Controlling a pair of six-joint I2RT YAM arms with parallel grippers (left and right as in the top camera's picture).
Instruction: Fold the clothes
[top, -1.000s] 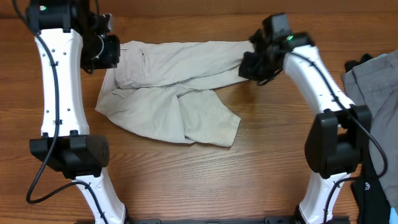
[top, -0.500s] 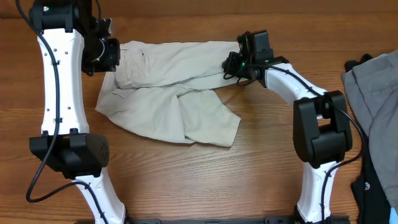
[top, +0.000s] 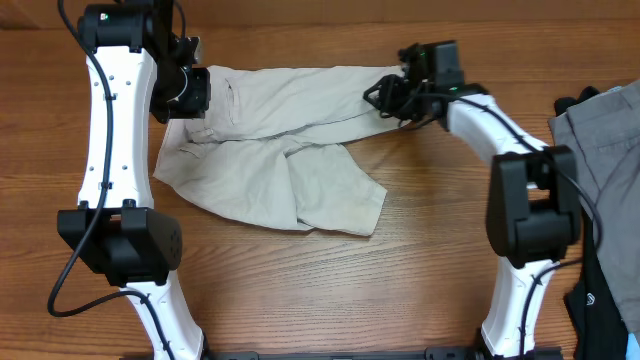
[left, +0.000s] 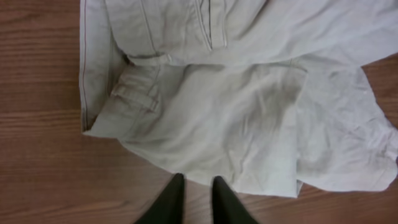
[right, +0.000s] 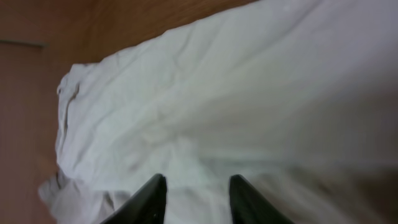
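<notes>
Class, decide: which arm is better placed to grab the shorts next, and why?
Right, probably. The right gripper is open, close over one leg of the shorts; the left gripper looks barely open and higher.

Shorts (top: 270, 140): one. Grey garment (top: 610, 150): one. Black garment (top: 612, 312): one. Arms: two (left arm (top: 108, 130), right arm (top: 497, 112)).

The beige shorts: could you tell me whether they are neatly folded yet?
Not yet. The shorts lie loosely rumpled: one leg stretches out fairly flat, and the other is bunched and doubled over beside it.
</notes>
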